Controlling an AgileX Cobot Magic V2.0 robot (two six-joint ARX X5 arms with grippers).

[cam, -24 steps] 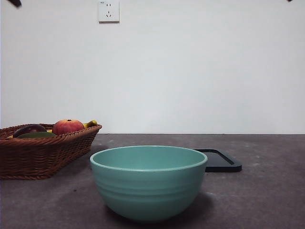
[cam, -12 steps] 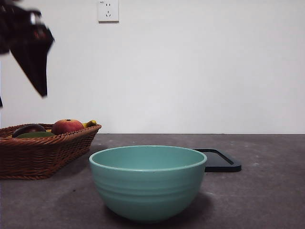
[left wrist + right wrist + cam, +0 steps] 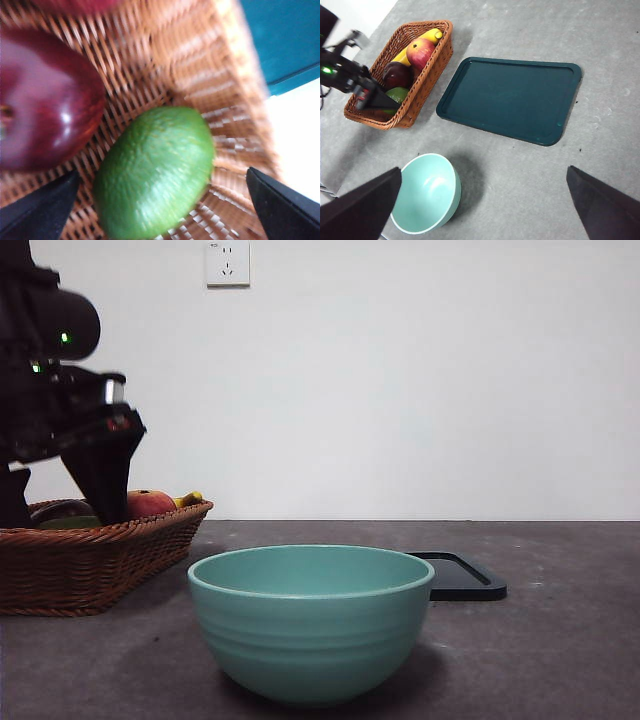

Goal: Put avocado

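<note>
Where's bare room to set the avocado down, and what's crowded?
Free: the dark tray and the teal bowl hold nothing; bare table lies between them. Crowded: the wicker basket, with fruit around the avocado and the left end effector in it.

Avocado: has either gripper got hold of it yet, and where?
No. The avocado lies free in the basket; the left gripper is open around it, the right gripper empty.
</note>
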